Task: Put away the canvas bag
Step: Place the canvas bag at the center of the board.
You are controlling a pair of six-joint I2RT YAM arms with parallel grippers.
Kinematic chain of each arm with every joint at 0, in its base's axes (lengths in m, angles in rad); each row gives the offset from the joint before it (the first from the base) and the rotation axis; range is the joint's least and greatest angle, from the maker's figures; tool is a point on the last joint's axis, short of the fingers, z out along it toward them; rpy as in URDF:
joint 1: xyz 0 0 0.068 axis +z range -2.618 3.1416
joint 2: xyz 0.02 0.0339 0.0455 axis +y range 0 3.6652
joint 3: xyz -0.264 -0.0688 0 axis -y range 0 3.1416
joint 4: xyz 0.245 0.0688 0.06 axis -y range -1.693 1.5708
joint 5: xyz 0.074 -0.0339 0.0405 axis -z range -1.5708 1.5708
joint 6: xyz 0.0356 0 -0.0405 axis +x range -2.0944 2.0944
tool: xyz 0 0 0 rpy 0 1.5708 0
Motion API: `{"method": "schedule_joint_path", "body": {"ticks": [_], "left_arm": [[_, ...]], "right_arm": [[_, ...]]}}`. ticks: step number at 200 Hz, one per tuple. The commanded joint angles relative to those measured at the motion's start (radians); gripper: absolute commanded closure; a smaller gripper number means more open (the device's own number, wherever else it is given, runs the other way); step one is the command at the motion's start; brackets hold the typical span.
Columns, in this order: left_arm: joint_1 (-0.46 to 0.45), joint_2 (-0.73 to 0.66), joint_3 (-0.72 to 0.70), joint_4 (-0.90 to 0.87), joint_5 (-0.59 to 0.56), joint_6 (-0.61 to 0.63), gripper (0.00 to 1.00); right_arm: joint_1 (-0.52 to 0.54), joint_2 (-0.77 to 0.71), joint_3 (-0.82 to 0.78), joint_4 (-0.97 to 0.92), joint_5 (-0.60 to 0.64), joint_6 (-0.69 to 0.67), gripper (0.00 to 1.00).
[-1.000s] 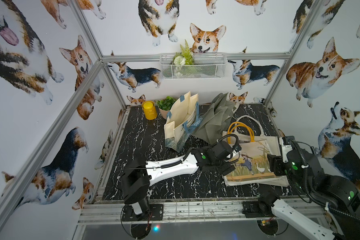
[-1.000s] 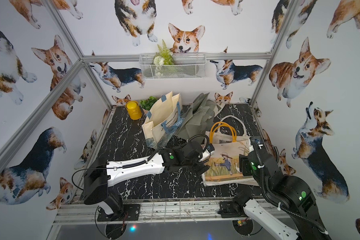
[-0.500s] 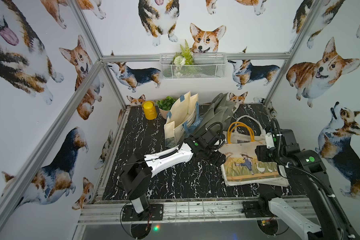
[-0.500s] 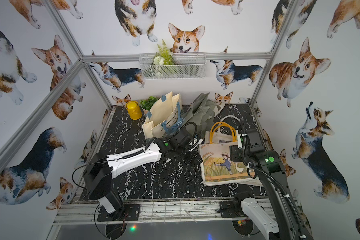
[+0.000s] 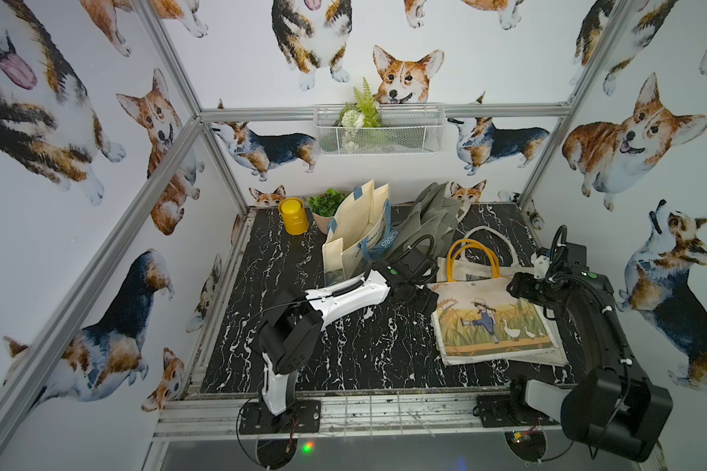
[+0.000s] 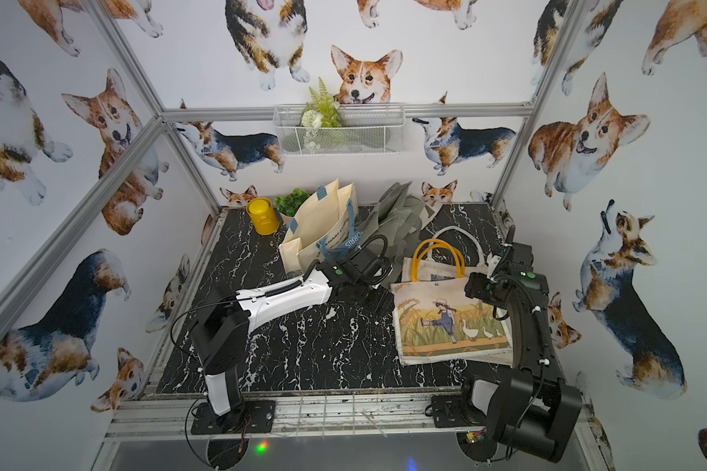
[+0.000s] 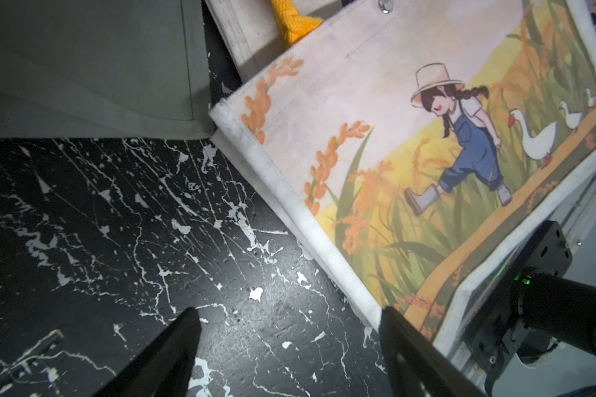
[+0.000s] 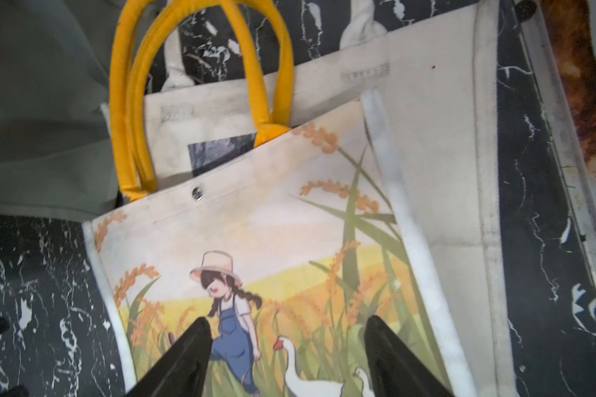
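The canvas bag, printed with a girl and geese, lies flat on the right of the black marble table. Its yellow handles point to the back. My left gripper is open and low over bare table, just beside the canvas bag's left edge near its top corner. My right gripper is open and hovers over the printed face of the canvas bag, touching nothing.
A plain cream bag with white handles lies under the printed one. Behind stand a cream tote with blue straps, a grey bag, a yellow canister and a potted plant. A wire basket hangs on the back wall.
Both grippers have come down. The left one pulled back toward the bag's top left corner. The right arm came down and swung over the bag's upper right.
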Motion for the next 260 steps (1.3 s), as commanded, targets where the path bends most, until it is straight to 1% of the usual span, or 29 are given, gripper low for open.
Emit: {"method": "schedule_joint_path", "body": {"ticks": [1, 25, 57, 79, 104, 127, 151, 185, 205, 219, 236, 260], "left_arm": [[0.003, 0.035, 0.031, 0.01, -0.007, -0.064, 0.13], [0.0, 0.107, 0.096, 0.001, 0.005, -0.084, 0.13], [0.0, 0.199, 0.185, -0.047, -0.002, -0.082, 0.12], [0.0, 0.238, 0.22, -0.071, -0.007, -0.084, 0.12], [0.001, 0.269, 0.241, -0.073, -0.018, -0.083, 0.12], [0.006, 0.286, 0.273, -0.114, -0.052, -0.072, 0.12], [0.029, 0.241, 0.209, -0.095, -0.082, -0.09, 0.12], [0.078, 0.179, 0.096, -0.047, -0.07, -0.115, 0.13], [0.093, 0.155, 0.056, -0.029, -0.073, -0.115, 0.13], [0.096, 0.148, 0.044, -0.024, -0.077, -0.118, 0.13], [0.099, 0.152, 0.031, -0.007, -0.067, -0.131, 0.14], [0.104, 0.164, 0.027, 0.031, -0.058, -0.159, 0.22]], "right_arm": [[-0.046, 0.068, 0.009, 0.105, -0.05, 0.001, 0.24], [-0.079, 0.159, 0.022, 0.145, -0.065, 0.023, 0.21], [-0.092, 0.269, 0.055, 0.145, -0.009, -0.002, 0.18], [-0.093, 0.327, 0.049, 0.166, -0.02, -0.006, 0.18], [-0.093, 0.392, 0.025, 0.209, -0.067, 0.017, 0.18], [-0.093, 0.468, 0.028, 0.224, -0.115, 0.056, 0.22], [-0.081, 0.529, 0.042, 0.216, -0.167, 0.089, 0.31], [0.032, 0.54, 0.041, 0.205, -0.15, 0.098, 0.33], [0.08, 0.526, 0.015, 0.225, -0.175, 0.157, 0.35], [0.086, 0.496, -0.01, 0.246, -0.182, 0.193, 0.36], [0.085, 0.447, -0.023, 0.235, -0.166, 0.184, 0.36], [0.085, 0.389, -0.011, 0.182, -0.126, 0.127, 0.36]]}}
